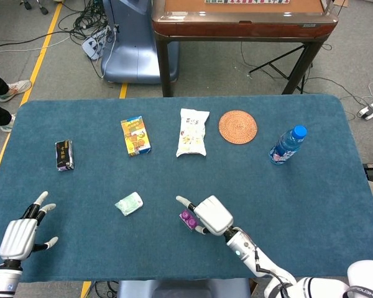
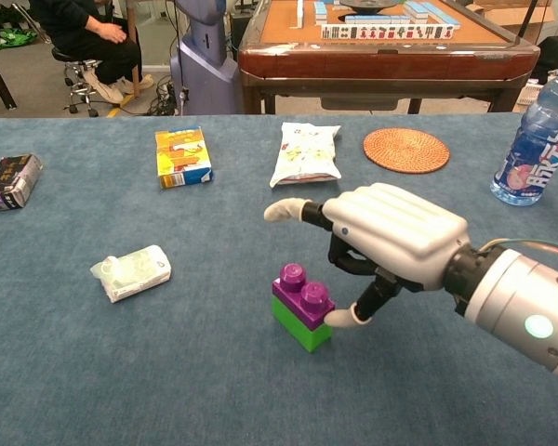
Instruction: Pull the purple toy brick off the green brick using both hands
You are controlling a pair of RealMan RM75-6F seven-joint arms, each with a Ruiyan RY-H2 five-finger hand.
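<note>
The purple brick [image 2: 302, 292] sits pressed onto the green brick [image 2: 300, 329], and the stack stands on the blue table near its front edge, turned at an angle. In the head view only the purple brick [image 1: 188, 219] shows, beside my right hand [image 1: 212, 215]. My right hand [image 2: 395, 233] hovers just right of the stack; its thumb tip touches the stack's right side and one finger points out to the left above it. It holds nothing. My left hand [image 1: 18, 236] lies far off at the front left corner, fingers spread, empty.
A small green-white packet [image 2: 130, 272] lies left of the stack. Further back are a black packet [image 2: 12, 180], a yellow box [image 2: 183, 156], a white snack bag [image 2: 306, 153], a woven coaster [image 2: 406, 150] and a water bottle [image 2: 538, 139] at the right.
</note>
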